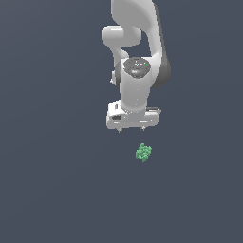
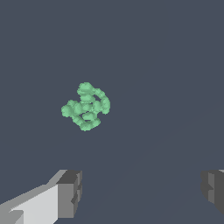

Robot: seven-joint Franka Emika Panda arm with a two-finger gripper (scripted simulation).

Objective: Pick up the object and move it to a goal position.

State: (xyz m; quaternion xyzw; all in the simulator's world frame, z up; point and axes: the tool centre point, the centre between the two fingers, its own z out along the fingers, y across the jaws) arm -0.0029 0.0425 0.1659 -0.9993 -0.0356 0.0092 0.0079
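Flat, dark slate-blue ground [image 1: 52,190] everywhere, plain and featureless, filling both views. In the exterior view, white Panda arm [image 1: 137,42] reaching down from the top edge, wrist pointing downward, ending in the white gripper [image 1: 131,128] with only small dark fingertips poking out under the hand body. Small bright green object [image 1: 144,152], a lumpy cluster of tiny rounded knobs, lying alone on the ground just below the gripper in that picture and slightly toward the exterior view's right. Not touching the hand; clear gap between the two.

From the wrist view, same green cluster [image 2: 86,106] seen ahead of the fingers, outside the span between them. Two grey finger pads [image 2: 69,194] at opposite sides of the picture, spread wide apart, nothing held between them. Gripper [image 2: 142,190] therefore standing wide, empty, apart from the object.
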